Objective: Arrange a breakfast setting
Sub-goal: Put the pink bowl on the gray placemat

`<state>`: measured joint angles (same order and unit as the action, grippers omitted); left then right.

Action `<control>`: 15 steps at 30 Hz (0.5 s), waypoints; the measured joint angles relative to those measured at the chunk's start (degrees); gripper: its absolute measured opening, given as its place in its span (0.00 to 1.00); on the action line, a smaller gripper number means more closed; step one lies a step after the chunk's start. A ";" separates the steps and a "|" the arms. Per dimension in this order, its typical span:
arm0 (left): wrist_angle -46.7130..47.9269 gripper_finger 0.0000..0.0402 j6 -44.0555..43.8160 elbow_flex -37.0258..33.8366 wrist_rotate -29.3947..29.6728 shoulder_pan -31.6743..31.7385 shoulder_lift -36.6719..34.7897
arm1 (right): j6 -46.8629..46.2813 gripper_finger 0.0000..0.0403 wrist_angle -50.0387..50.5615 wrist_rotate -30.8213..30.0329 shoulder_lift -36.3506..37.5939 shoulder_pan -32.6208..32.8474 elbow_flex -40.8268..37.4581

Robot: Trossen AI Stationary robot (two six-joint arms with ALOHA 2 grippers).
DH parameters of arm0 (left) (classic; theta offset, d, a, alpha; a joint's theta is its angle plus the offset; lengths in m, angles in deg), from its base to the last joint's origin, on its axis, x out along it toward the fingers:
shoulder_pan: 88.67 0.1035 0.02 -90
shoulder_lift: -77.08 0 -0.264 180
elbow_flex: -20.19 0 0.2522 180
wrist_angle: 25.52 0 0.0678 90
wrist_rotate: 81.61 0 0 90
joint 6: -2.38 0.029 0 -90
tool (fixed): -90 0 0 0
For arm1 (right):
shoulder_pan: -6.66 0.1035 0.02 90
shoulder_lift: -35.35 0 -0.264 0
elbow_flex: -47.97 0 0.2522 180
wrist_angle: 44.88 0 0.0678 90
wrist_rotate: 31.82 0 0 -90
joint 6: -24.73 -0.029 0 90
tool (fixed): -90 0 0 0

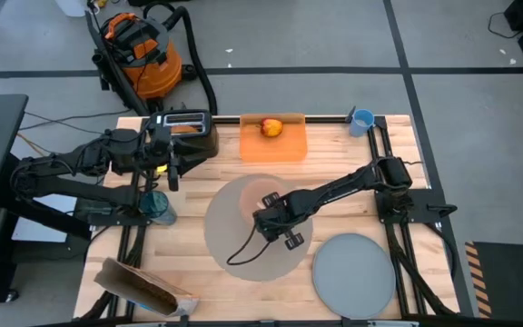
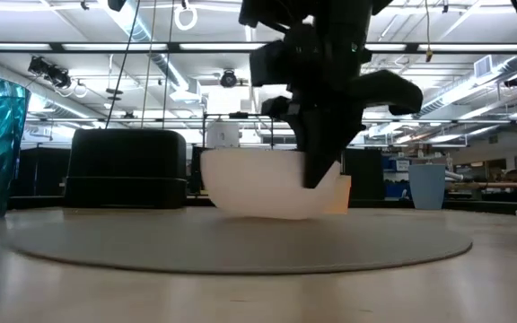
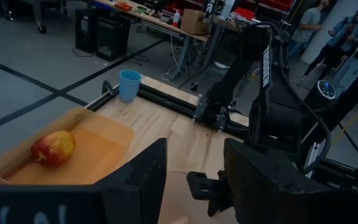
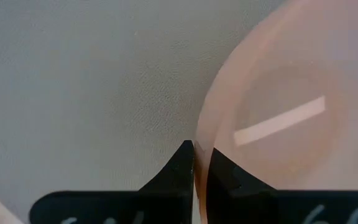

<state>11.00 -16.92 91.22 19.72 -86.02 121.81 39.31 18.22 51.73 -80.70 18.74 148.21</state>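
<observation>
A small pink bowl [image 2: 258, 184] is over the far part of the large round grey-brown mat [image 1: 230, 238]. My right gripper [image 4: 194, 149] points down over it and is shut on its rim. The arm hides part of the bowl [image 1: 258, 200] in the high view. The red-yellow apple [image 1: 271, 127] lies on the orange board. A light-blue cup [image 1: 362, 120] stands at the far right corner. The grey plate [image 1: 353, 274] lies on the table at the near right. My left gripper [image 3: 194, 180] is raised beside the toaster, open, with nothing between its fingers. My right gripper pinches the bowl's rim [image 4: 199, 134] between its two fingers. One finger [image 4: 219, 171] is inside the bowl and the other [image 4: 178, 165] is outside. The fingers come from above, pointing down. The bowl stays mouth up; whether its underside [image 2: 272, 215] touches the mat, I cannot tell.
A black toaster [image 1: 186, 127] stands at the far left, next to the orange board [image 1: 275, 143]. A teal glass [image 1: 157, 207] stands at the left edge. A brown paper bag [image 1: 143, 289] lies at the near left corner. Bare wood shows between the mat and the plate.
</observation>
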 joint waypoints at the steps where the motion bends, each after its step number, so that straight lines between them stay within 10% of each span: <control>1: 0.01 0.41 0.01 0.01 0.00 0.00 0.00 | -0.86 0.04 0.73 -0.18 0.00 -0.02 -0.02; 15: -0.26 0.41 -0.42 0.01 0.01 0.00 0.00 | -4.55 0.04 9.22 -3.88 0.20 0.05 1.30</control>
<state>10.74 -17.34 91.22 19.74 -86.02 121.81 34.75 27.44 47.85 -80.50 18.78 149.51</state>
